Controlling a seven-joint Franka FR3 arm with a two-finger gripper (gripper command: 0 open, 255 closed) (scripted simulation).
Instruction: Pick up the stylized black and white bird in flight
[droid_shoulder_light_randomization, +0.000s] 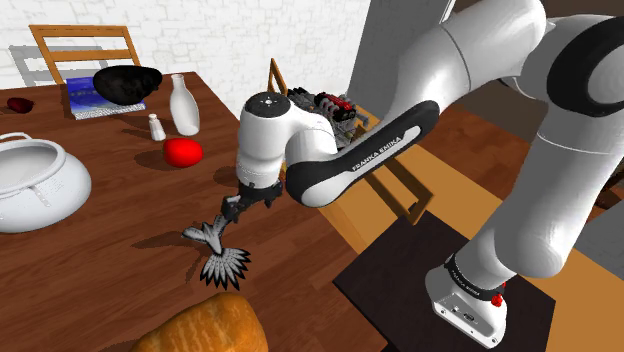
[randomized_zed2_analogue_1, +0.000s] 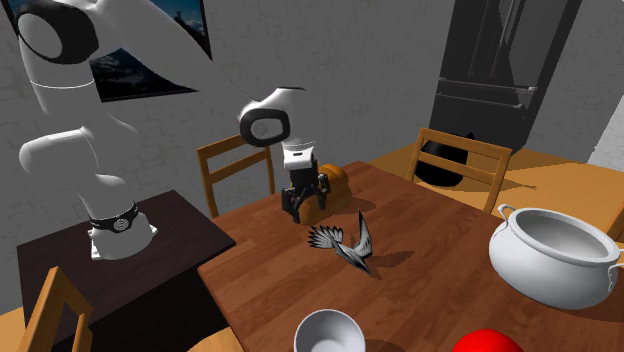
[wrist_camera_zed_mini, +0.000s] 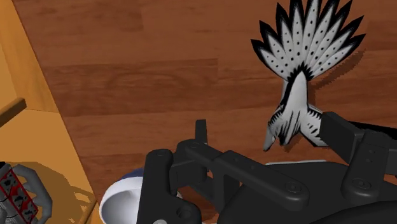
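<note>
Black fingers of the end effector (wrist_camera_zed_mini: 266, 130) rise closest to the wrist camera and stand well apart. The head end of the black and white bird (wrist_camera_zed_mini: 294, 105) lies between them, just beside one finger (wrist_camera_zed_mini: 343, 137) and clear of the other (wrist_camera_zed_mini: 201, 130), so nothing is clamped. The bird's spotted tail fans out away from the fingers over the brown wooden surface (wrist_camera_zed_mini: 127, 63). In the shoulder view a bread loaf (droid_shoulder_light_randomization: 210, 325) sits at the surface's near corner. The bird (droid_shoulder_light_randomization: 217, 250) rests just beyond it, a little in from the edge that faces the stand. The end effector (droid_shoulder_light_randomization: 230, 212) hangs low over the bird's upper wing, and whether it touches cannot be told there. Farther along the surface (droid_shoulder_light_randomization: 100, 270) are a red rounded object (droid_shoulder_light_randomization: 183, 152), a small white shaker (droid_shoulder_light_randomization: 157, 127) and a white bottle (droid_shoulder_light_randomization: 183, 104). A black bowl (droid_shoulder_light_randomization: 128, 84) stands on a blue book (droid_shoulder_light_randomization: 92, 100) near the far edge. A white lidless tureen (droid_shoulder_light_randomization: 35, 185) stands toward the shoulder view's left edge. The second exterior view shows the bird (randomized_zed2_analogue_1: 345, 240) with one wing raised. The end effector (randomized_zed2_analogue_1: 303, 210) points down in front of the loaf (randomized_zed2_analogue_1: 336, 186), near the corner next to the stand. The tureen (randomized_zed2_analogue_1: 555, 255) stands toward the opposite side, and a white bowl (randomized_zed2_analogue_1: 327, 332) sits at the near edge.
</note>
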